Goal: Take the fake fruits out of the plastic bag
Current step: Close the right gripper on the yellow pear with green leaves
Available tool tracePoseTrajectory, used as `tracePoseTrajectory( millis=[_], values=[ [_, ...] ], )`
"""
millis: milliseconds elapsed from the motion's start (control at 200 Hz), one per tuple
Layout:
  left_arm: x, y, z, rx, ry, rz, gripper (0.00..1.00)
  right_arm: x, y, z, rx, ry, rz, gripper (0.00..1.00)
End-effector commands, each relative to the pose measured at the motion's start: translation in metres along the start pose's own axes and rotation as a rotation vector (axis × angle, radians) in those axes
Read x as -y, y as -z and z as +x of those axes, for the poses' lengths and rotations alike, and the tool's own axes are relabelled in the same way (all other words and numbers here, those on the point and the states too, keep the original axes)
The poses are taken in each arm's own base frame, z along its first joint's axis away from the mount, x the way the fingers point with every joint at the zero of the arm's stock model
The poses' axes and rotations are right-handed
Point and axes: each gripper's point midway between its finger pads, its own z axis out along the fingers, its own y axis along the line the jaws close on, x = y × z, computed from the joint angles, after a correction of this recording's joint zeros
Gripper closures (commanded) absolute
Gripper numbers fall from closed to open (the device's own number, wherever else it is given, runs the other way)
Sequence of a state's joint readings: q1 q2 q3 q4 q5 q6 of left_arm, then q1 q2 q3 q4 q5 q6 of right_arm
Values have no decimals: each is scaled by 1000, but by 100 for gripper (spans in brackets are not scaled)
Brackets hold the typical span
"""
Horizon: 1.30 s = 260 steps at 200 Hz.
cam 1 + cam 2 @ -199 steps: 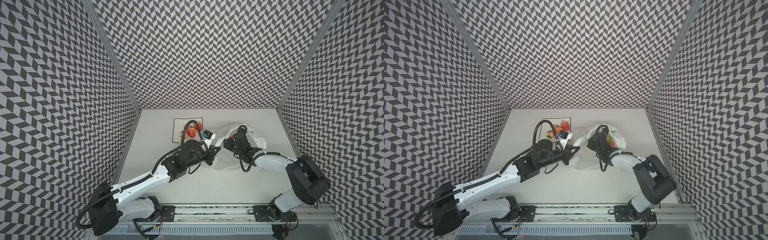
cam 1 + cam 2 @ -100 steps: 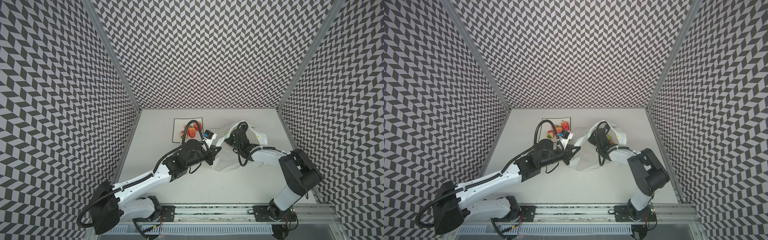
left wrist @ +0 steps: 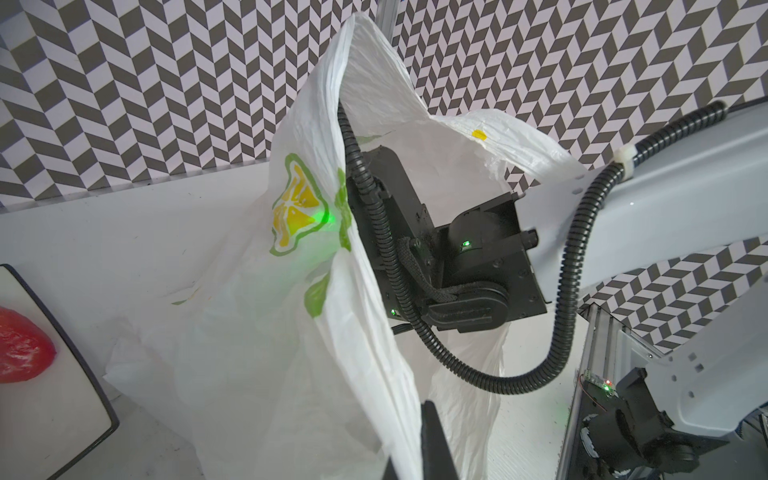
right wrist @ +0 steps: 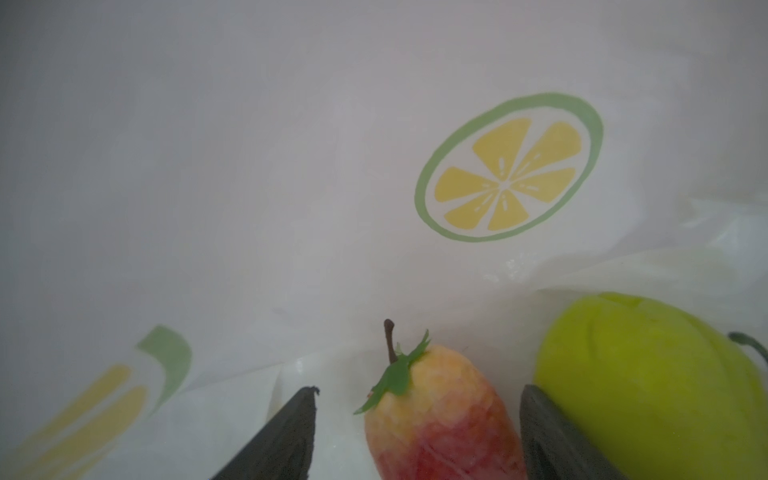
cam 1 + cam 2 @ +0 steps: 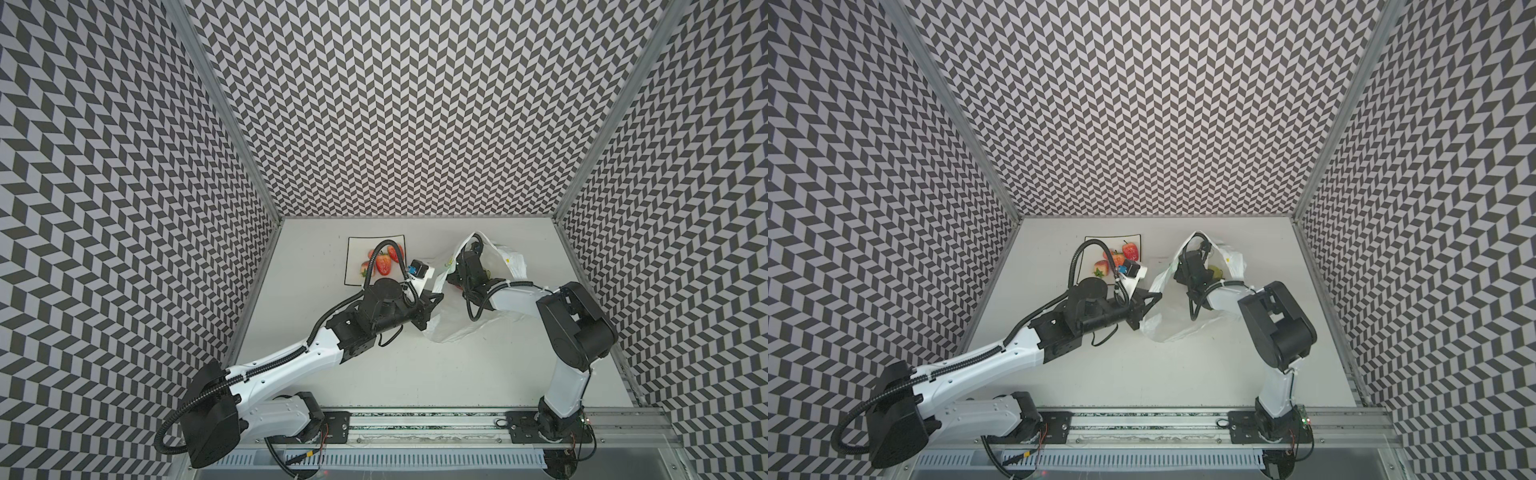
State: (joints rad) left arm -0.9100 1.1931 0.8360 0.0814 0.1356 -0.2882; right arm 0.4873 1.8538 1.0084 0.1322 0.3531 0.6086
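Deeper into plastic bag (image 5: 453, 320) now: right claw (image 4: 417, 390), jaws spread wider, empty. Between jaws, inside bag near counter's far edge: strawberry (image 4: 440, 415), long axis along reach, cap away. Just outside one jaw: pear (image 4: 648, 386). Bag rim still pinched in shut left claw (image 5: 1152, 297).

Plastic bag (image 5: 453, 324): white, translucent, crinkled, lemon-slice prints, mouth open and raised. Inside it lie one red-yellow strawberry (image 4: 440, 419) with a green cap and, just beside it, a yellow-green pear (image 4: 644, 386). Three red strawberries (image 5: 383, 265) lie outside, left of the bag.
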Motion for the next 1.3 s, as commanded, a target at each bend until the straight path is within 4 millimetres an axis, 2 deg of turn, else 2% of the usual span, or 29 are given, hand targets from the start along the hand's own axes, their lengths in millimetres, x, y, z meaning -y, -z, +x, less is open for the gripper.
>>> tracePoseTrajectory(
  millis=[0,265,406,561,741,966,1091,1297],
  values=[
    [8,6,-23,61,-22,15,100,9,-9,-4,19,101,68,23],
    [7,7,-26,69,-26,5,100,3,-29,11,-50,196,66,23],
    [7,7,-27,71,-29,2,100,3,-35,17,-72,198,68,27],
    [6,8,-28,74,-31,-7,100,4,-36,17,-73,196,72,36],
    [4,10,-31,85,-28,-21,100,4,-32,17,-77,202,67,54],
    [-1,10,-34,101,-16,-44,100,-6,-2,7,-65,196,-32,63],
    [-3,9,-36,115,2,-53,100,-15,24,15,-94,196,-138,63],
    [-7,6,-40,127,15,-63,100,-25,68,42,-176,200,-303,64]
  ],
)
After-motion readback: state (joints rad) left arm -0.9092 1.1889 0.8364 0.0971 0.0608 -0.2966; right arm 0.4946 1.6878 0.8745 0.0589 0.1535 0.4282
